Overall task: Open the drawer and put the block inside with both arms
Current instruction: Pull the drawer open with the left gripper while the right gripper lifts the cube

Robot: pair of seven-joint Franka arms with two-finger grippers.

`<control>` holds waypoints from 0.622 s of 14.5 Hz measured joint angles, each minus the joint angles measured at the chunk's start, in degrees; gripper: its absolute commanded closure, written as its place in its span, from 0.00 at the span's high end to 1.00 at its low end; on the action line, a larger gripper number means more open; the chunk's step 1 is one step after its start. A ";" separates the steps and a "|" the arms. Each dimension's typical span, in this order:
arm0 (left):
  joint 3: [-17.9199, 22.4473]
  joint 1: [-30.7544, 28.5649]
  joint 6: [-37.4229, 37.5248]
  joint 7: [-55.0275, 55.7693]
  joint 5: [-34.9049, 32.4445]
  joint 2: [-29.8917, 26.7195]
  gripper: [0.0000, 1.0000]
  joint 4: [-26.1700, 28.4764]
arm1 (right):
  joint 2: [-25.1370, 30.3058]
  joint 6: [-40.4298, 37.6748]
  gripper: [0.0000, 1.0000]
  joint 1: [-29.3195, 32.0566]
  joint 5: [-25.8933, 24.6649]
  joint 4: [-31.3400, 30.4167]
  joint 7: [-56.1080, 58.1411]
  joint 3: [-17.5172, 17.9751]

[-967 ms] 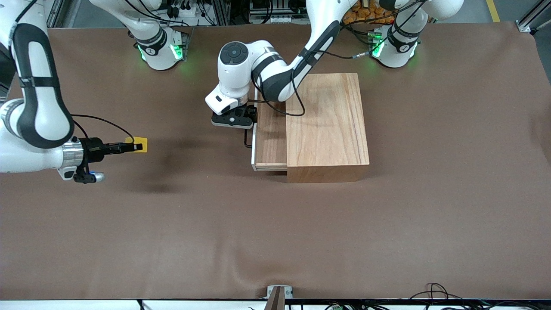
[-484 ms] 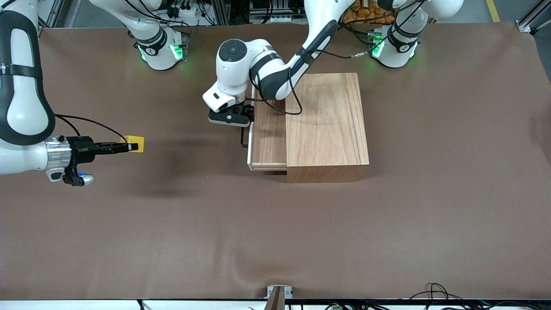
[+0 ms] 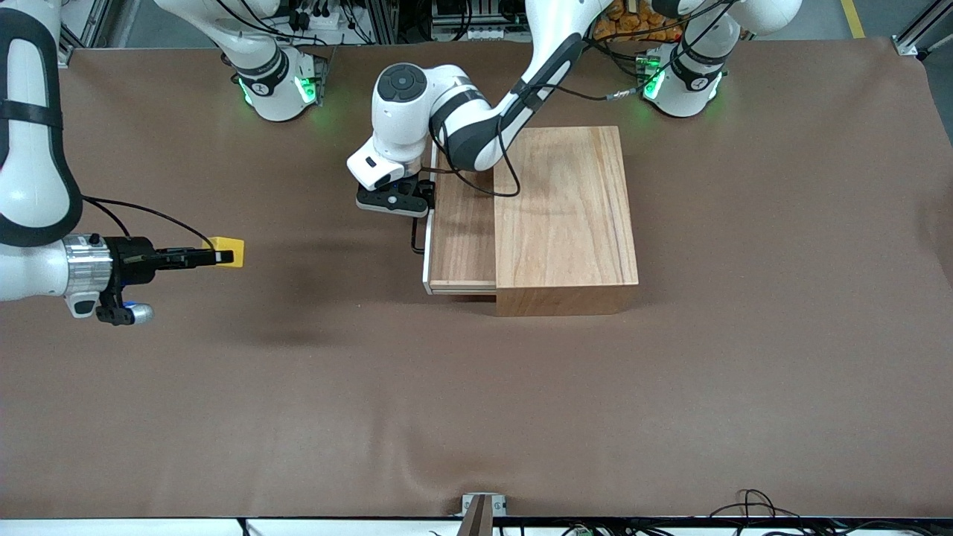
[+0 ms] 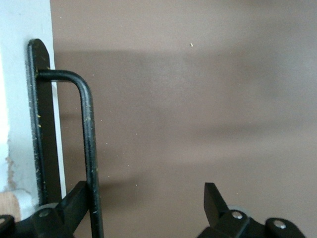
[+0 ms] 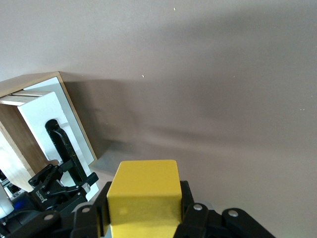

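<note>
- The right gripper (image 3: 216, 257) has its two black fingers pressed against the sides of the block (image 3: 227, 251), a small bright yellow cube carried clear of the table at the middle left of the front frame.
- In the right wrist view the block (image 5: 143, 197) fills the lower centre, pinched between the black fingers (image 5: 190, 208), its top face and one side face showing.
- The left gripper (image 3: 394, 199) sits upper centre in the front frame, right at the drawer front. Its fingers stand apart in the left wrist view, one finger (image 4: 74, 201) touching the thin black handle (image 4: 88, 144), the other (image 4: 214, 201) well away over bare table, so the jaws are spread wide with the wire just inside one of them.
- The drawer (image 3: 460, 231) is partly drawn out of the wooden box (image 3: 566, 216), toward the right arm's end of the table; its white-edged front panel (image 3: 427, 253) runs down the centre of the front frame.
- The right wrist view catches the same white panel (image 5: 54, 129) and the left gripper (image 5: 54, 186) at the handle, lower left of that frame.
- The block is well apart from the drawer, with open brown table (image 3: 476, 387) between them.
- The right arm (image 3: 33, 149) comes down the left edge of the front frame; the left arm (image 3: 521, 97) reaches in from the upper right.
</note>
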State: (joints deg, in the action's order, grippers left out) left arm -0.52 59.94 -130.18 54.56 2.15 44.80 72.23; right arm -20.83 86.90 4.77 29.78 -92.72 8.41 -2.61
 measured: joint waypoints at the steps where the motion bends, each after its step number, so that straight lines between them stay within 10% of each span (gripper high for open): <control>1: -0.03 0.00 0.00 0.00 0.00 0.00 1.00 -0.04 | -0.01 0.01 0.00 0.00 0.00 0.26 0.03 0.00; 9: -0.10 0.01 0.08 0.00 0.00 0.00 1.00 -0.18 | -1.24 1.66 0.00 -0.21 -0.88 3.77 6.32 0.20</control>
State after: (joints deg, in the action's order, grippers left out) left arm -0.62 59.95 -130.10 54.56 2.16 44.80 72.05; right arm -22.08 88.56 4.56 28.90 -88.95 14.74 -2.40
